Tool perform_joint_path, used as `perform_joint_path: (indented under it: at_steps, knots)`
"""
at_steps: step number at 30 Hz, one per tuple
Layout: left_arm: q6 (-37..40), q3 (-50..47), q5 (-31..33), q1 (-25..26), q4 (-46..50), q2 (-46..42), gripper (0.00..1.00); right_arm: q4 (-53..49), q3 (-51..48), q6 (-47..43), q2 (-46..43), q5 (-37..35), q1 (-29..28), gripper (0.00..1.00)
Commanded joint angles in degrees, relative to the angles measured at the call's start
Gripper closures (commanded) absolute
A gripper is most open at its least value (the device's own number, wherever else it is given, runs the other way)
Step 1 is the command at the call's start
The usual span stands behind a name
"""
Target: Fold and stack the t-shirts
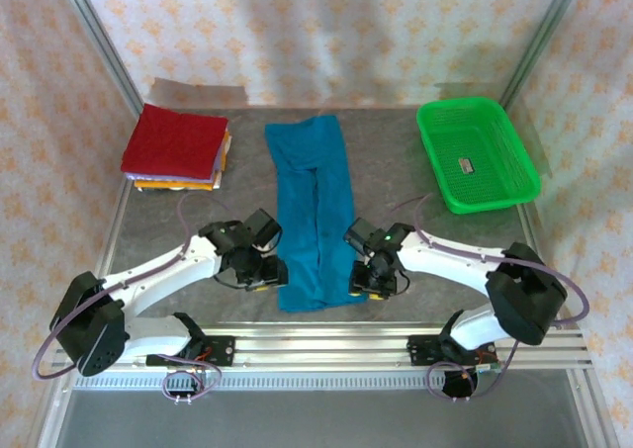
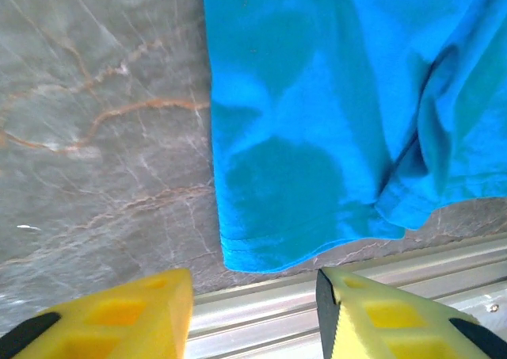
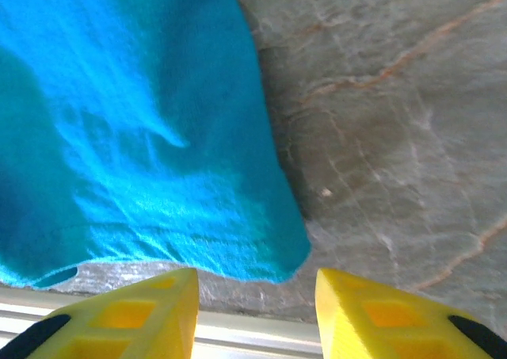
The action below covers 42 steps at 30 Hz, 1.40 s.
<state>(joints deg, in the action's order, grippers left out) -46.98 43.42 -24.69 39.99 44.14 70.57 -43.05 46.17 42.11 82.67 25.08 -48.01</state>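
So the teal-blue t-shirt (image 1: 312, 206) is lying flat in the middle of the table (image 1: 396, 161), folded lengthwise into a long narrow strip. It runs from near the far edge almost to the near edge, and its hem stops just short of the metal rail (image 1: 326, 341) along that near edge.

The left gripper (image 2: 253, 288) sits low by the shirt's near-left corner. Its yellow fingers (image 2: 150, 311) are spread apart with nothing between them, just the rail and a bit of grey surface, and the hem corner lies right ahead of the tips. The right gripper (image 3: 257, 284) mirrors it at the near-right corner, jaws parted too, not pinching any cloth. That corner of the shirt looks a bit rumpled and blurry in the right wrist view.

Over at the far-left corner there's the stack of folded t-shirts (image 1: 176, 143), dark red on top, with orange and yellow edges peeking out underneath. At the far-right corner sits the green mesh basket (image 1: 432, 161), with some small dark item (image 1: 467, 165) inside that I can't make out.
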Motion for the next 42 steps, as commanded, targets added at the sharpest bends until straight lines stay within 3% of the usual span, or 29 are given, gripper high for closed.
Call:
perform_joint_path:
  at_steps: [1,12,19,24,30,34,37,42]
  knots:
    - [-8.0,-4.2,-0.4,2.3,-8.1,-1.4,0.53,2.6,-0.6,-1.1,2.2,0.0,-0.2,0.58]
    - [-10.9,-8.7,-0.9,5.1,-18.0,4.8,0.59,2.9,0.1,-2.1,5.7,-1.2,-0.2,0.64]
    - [-10.3,-8.6,-1.3,5.5,-18.7,7.1,0.77,3.8,0.0,-1.5,5.6,0.3,-0.2,0.75]
    - [-11.2,-9.3,-1.1,7.2,-16.0,5.3,0.99,3.5,-1.7,-0.1,4.5,1.7,-1.5,0.93]
    - [-16.5,-12.3,-1.1,10.8,-14.1,-1.7,1.0,2.8,-2.8,5.4,1.3,4.4,-7.5,1.0]
    - [-16.8,-7.9,0.8,10.7,-9.6,-5.6,1.0,-1.2,1.0,6.9,-2.8,2.9,-8.2,1.0]
    - [-15.5,-3.6,1.1,7.5,-7.9,-5.2,1.0,-4.5,6.1,5.6,-4.6,0.7,-5.4,1.0]
    - [-9.2,3.4,-1.6,-4.7,-12.2,3.8,1.0,-2.4,12.6,1.4,-1.9,2.1,5.3,1.0]
